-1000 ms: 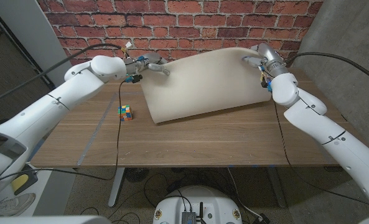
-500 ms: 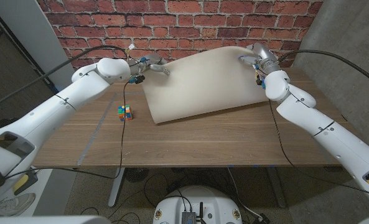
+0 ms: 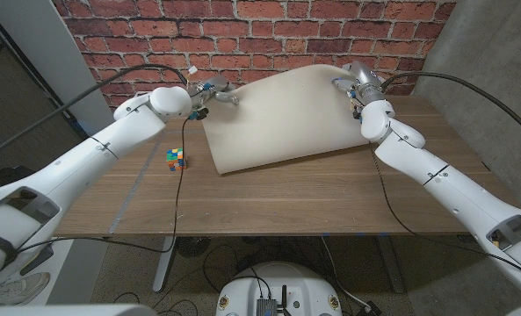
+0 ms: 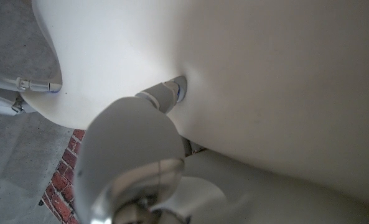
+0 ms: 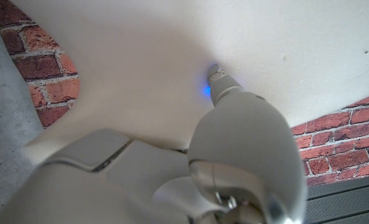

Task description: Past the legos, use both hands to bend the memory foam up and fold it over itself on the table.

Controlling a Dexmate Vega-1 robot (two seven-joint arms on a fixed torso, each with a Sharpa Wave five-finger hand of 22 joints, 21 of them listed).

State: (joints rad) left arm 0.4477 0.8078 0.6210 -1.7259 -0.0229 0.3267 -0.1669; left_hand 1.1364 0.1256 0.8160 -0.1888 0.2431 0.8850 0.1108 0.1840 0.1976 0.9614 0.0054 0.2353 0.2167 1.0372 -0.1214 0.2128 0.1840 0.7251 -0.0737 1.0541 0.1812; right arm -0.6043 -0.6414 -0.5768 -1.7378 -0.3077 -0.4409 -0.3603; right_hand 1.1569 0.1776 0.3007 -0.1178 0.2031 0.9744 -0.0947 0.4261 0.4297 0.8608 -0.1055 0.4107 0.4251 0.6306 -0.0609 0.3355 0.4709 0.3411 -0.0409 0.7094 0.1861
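A cream memory foam sheet [image 3: 282,118] is bent up from the table, with its far edge raised towards the brick wall and its near edge resting on the wood. My left hand [image 3: 214,91] holds the foam's far left corner. My right hand [image 3: 352,79] holds the far right corner. In the left wrist view a finger [image 4: 170,93] of my left hand [image 4: 140,155] presses into the foam [image 4: 265,74]. In the right wrist view a fingertip [image 5: 218,81] of my right hand [image 5: 234,137] dents the foam [image 5: 172,56]. A small stack of coloured legos [image 3: 177,159] stands left of the foam.
The wooden table [image 3: 269,202] shows bare wood in front of the foam. A brick wall [image 3: 251,31] stands close behind the raised edge. A black cable [image 3: 174,202] hangs from my left arm past the legos.
Both hands have moved a little farther back with the foam's far edge. The right hand has shifted slightly left. The legos have stayed put.
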